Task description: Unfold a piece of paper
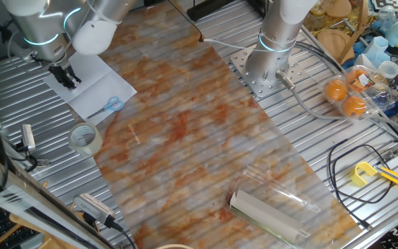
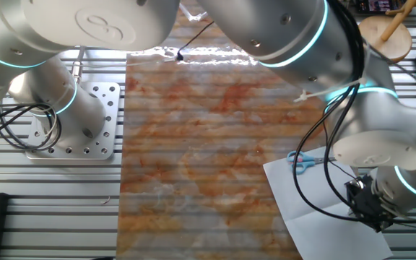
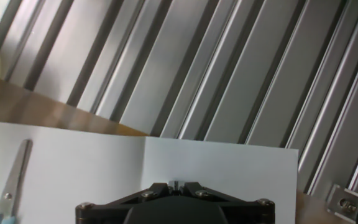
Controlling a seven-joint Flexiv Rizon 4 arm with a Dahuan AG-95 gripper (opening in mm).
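The piece of paper (image 1: 97, 88) is a white sheet that lies flat at the left edge of the orange-patterned mat, partly on the ribbed metal table. It also shows in the other fixed view (image 2: 316, 195) and in the hand view (image 3: 229, 168), where one crease runs across it. Small scissors with light-blue handles (image 1: 109, 106) lie on its near part. My gripper (image 1: 70, 81) stands over the paper's far side, its tips down at the sheet. The jaws are together (image 3: 176, 184). I cannot tell whether any paper is pinched between them.
A translucent tape roll (image 1: 86, 138) sits just in front of the paper. A rolled off-white sheet in clear plastic (image 1: 268, 207) lies at the mat's near end. A second arm's base (image 1: 268, 69) stands at the back. Oranges in a clear box (image 1: 351, 93) and a yellow tool (image 1: 365, 173) are at the right.
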